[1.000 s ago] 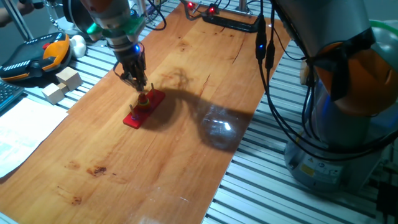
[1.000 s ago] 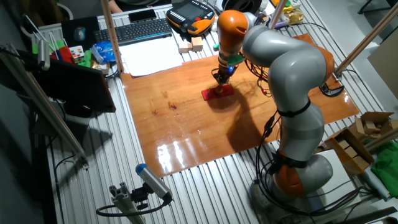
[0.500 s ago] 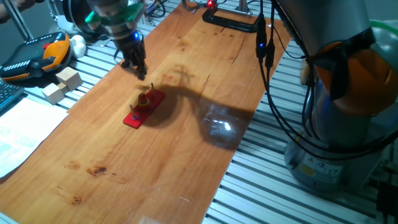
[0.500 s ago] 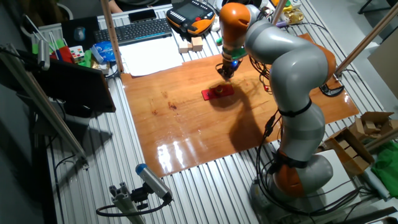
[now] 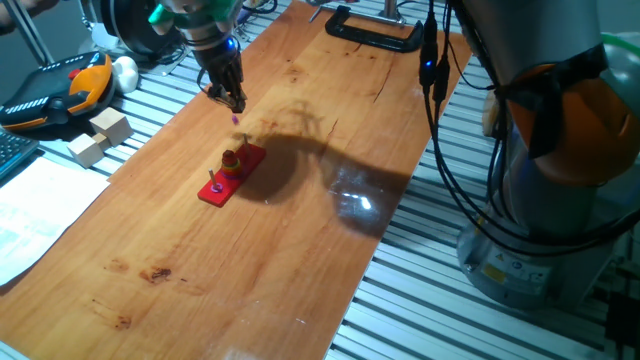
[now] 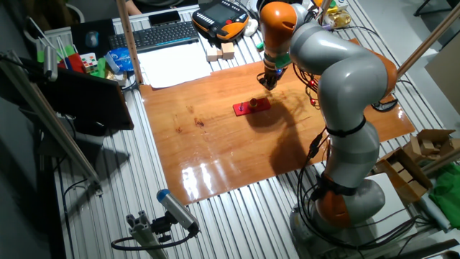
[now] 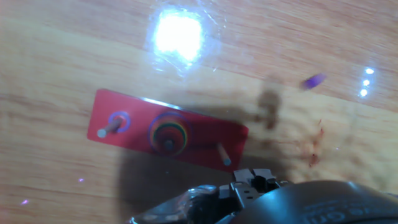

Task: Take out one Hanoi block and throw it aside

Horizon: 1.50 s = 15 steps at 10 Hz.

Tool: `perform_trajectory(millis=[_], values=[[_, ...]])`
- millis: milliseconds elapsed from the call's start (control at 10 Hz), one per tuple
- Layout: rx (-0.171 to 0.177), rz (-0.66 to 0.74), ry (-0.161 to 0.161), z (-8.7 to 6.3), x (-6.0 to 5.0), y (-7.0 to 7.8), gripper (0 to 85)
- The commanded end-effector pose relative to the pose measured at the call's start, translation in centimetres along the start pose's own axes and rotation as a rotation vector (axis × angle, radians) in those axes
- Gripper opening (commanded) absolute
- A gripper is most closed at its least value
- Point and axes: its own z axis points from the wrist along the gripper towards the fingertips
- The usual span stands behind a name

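The red Hanoi base (image 5: 231, 174) lies on the wooden board, with a stack of coloured rings (image 5: 231, 159) on its middle peg. In the hand view the base (image 7: 134, 132) shows three pegs: the ring stack (image 7: 166, 132) is in the middle and one purple ring (image 7: 117, 120) is on the left peg. My gripper (image 5: 234, 101) hangs above the board, beyond the base, also in the other fixed view (image 6: 269, 81). A small purple block (image 5: 236, 120) is in the air just under the fingertips, blurred in the hand view (image 7: 314, 81). The fingers hold nothing.
Wooden blocks (image 5: 100, 135) and an orange-black pendant (image 5: 60, 88) lie left of the board on the slatted table. A black clamp (image 5: 375, 28) sits at the board's far end. Papers (image 6: 172, 66) and a keyboard (image 6: 162, 34) lie left of the board.
My gripper rose off the middle peg with the small purple block and moved away toward the board's far end. The block is now out of the fingers and falling.
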Motion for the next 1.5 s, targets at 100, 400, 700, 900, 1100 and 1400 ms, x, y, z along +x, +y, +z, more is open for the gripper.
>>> perform_trajectory(millis=[100, 400, 700, 900, 1100, 1400], values=[[-0.031, 0.006, 0.010, -0.2, -0.3, 0.3, 4.3], [-0.065, 0.039, 0.011, -1.2, 0.3, 1.9, 0.7], [-0.085, 0.066, -0.005, -2.6, 1.4, 4.3, 0.7], [-0.100, 0.061, -0.027, -3.5, 1.3, 5.2, 0.7], [-0.098, 0.061, -0.032, -4.4, 0.5, 6.2, 0.7], [-0.088, 0.058, -0.052, -5.0, 0.1, 6.9, 0.7]])
